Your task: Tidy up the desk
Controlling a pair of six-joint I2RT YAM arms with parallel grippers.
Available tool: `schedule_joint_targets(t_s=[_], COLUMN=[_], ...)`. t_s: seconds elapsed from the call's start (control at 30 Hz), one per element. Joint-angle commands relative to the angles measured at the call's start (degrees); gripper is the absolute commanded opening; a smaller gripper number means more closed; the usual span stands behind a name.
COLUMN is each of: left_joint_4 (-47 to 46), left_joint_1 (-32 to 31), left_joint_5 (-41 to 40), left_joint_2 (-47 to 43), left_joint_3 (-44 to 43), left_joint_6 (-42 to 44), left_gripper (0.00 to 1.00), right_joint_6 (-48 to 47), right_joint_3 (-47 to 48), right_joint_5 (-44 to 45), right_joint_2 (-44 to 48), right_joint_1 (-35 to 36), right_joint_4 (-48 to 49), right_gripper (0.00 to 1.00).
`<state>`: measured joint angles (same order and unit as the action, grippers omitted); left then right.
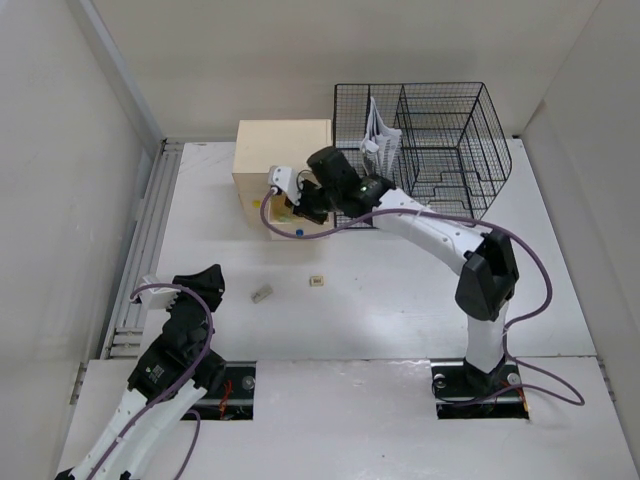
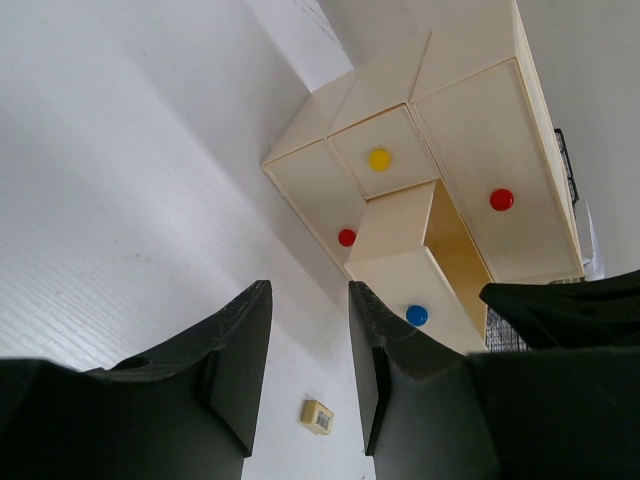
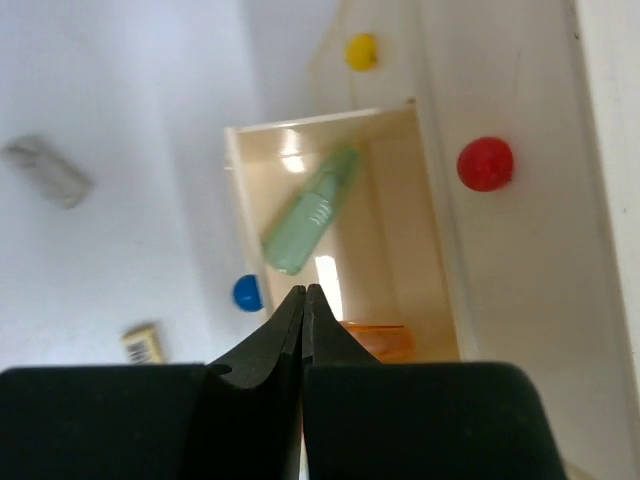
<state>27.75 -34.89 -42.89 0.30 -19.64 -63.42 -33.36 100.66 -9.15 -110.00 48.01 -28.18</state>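
The desk (image 1: pixel 400 310), a matte white tabletop, fills the overhead view. Its ridged rail (image 1: pixel 140 250) runs along the 9 o'clock side from 6 toward 12, and the foreshortening leaves it unclear whether the top's long axis follows the rail or crosses it. A black wire-mesh organizer (image 1: pixel 440 140) stands at 1 o'clock against the far wall. A beige wooden drawer box (image 1: pixel 280 150) sits just beside it at 12.

The right arm reaches across to the box. One drawer (image 3: pixel 400 200), the one with the blue knob (image 3: pixel 247 292), is pulled out toward 6 o'clock, evidently so loose items can be dropped in. The right gripper (image 3: pixel 304 295) hangs above this drawer with its jaws pressed together on nothing.

The left gripper (image 2: pixel 310 300) waits well above the desk at 8 o'clock. Its jaws are partly apart and empty, and it faces the box, so it looks to be on standby.

A pale green tube-shaped item (image 3: pixel 312 210), blurred, lies free inside the drawer, tilted slightly off the drawer's length. That suggests it is already stowed. An orange object (image 3: pixel 375 340) shows partly below it. Two strays lie on the bare desk near centre, a small grey piece (image 1: pixel 261 294) and a beige barcode tag (image 1: pixel 316 281). They are probably the next to be picked up.
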Motion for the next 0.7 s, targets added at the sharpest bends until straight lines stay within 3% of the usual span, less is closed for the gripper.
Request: schedule_joint_targets(t_s=[0.0,0.07,0.4,0.5,0.63,0.67], left_joint_4=[-0.7,-0.7,-0.7,-0.7,-0.7,-0.7], left_joint_1=[-0.3,-0.3,-0.3,-0.3,-0.3,-0.3], left_joint_5=[-0.6,-0.6,-0.1,-0.1,-0.1,-0.1], left_joint_2=[-4.3,-4.3,-4.3,-4.3,-4.3,-4.3], left_joint_3=[-1.5,-1.5,-1.5,-1.5,-1.5,-1.5], left_joint_6=[0.0,0.0,0.0,0.0,0.6,0.6], left_gripper=[0.34,0.34,0.34,0.34,0.34,0.34], right_joint_6=[1.0,-1.3,-5.7,-2.6,5.4,6.4], right_joint_3=[5.6,8.2,10.6,8.7,0.9,-0.5], right_joint_5=[-24.8,-31.7,-32.9,-28.3,-10.0,-1.2], right_joint_2=[0.2,-2.3,-7.1,-7.1,-2.9,-2.3], right_joint_1=[-4.2,-4.9,-4.8,-4.2,-1.6,-0.3], right_joint_4=[-7.6,-11.5,-19.0,-15.2,-1.0,1.5], right_gripper=[0.00,0.00,0.00,0.00,0.00,0.00])
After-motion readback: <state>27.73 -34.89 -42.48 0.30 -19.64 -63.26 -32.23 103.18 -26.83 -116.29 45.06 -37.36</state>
